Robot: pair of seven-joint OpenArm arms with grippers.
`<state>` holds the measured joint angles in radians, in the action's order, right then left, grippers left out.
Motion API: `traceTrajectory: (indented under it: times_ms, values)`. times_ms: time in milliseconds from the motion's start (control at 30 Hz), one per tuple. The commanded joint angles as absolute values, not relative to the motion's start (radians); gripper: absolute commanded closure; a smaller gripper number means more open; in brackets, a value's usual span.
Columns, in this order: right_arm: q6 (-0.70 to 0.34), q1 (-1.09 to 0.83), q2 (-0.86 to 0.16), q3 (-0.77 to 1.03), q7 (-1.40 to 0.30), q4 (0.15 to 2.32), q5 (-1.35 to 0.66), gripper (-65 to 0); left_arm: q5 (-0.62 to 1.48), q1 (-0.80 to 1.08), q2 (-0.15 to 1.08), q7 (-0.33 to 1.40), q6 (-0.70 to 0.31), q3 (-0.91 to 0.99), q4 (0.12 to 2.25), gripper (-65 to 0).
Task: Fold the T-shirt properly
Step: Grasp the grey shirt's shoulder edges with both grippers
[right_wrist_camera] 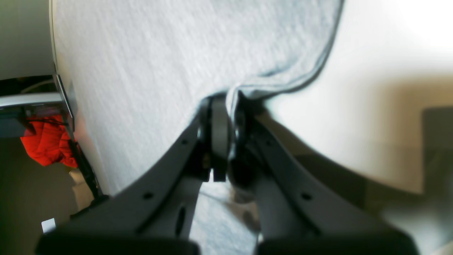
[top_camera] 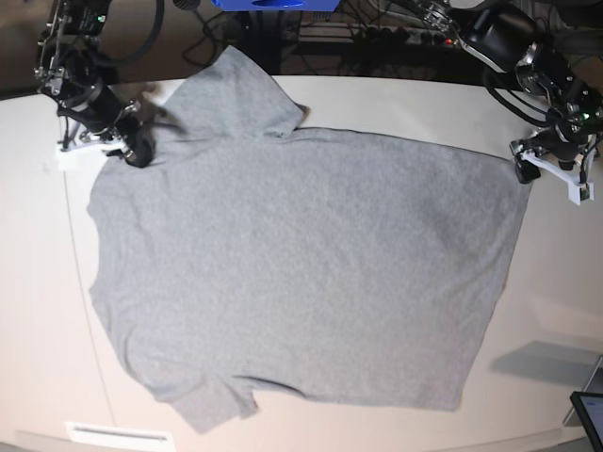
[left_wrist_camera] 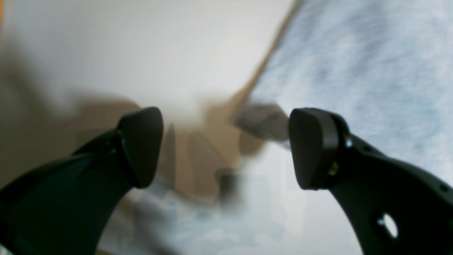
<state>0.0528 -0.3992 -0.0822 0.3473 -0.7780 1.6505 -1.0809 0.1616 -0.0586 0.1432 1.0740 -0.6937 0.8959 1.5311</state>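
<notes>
The light grey T-shirt (top_camera: 301, 264) lies spread flat on the white table (top_camera: 565, 282), plain side up, sleeves toward the base view's left. At the shirt's upper left edge, beside the far sleeve, my right gripper (top_camera: 139, 153) is shut on the cloth. The right wrist view shows a fold of the T-shirt (right_wrist_camera: 159, 71) pinched between the closed fingers of the right gripper (right_wrist_camera: 226, 117). My left gripper (top_camera: 539, 168) stands wide open by the hem's far right corner. In the blurred left wrist view the left gripper (left_wrist_camera: 226, 148) holds nothing, and the T-shirt (left_wrist_camera: 371, 71) is up and to its right.
A blue object (top_camera: 273, 5) and cables sit beyond the table's far edge. A dark screen corner (top_camera: 589, 410) shows at the lower right. A white strip (top_camera: 118, 435) lies near the front edge. A red thing (right_wrist_camera: 46, 145) lies below the table's side.
</notes>
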Motion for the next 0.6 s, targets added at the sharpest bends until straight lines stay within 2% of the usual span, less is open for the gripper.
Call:
traceTrajectory:
  times_ms: [0,567]
  values:
    - [0.081,-0.404,-0.085,0.348,-0.789,1.639,-1.047,0.0,0.171,-0.065,0.16,1.063,-0.698,0.9,1.56,-54.8]
    - [0.081,-0.394,-0.087,0.348,-0.789,1.639,-1.047,0.0,0.188,-0.099,0.15,1.056,-0.698,0.866,1.412,-54.1]
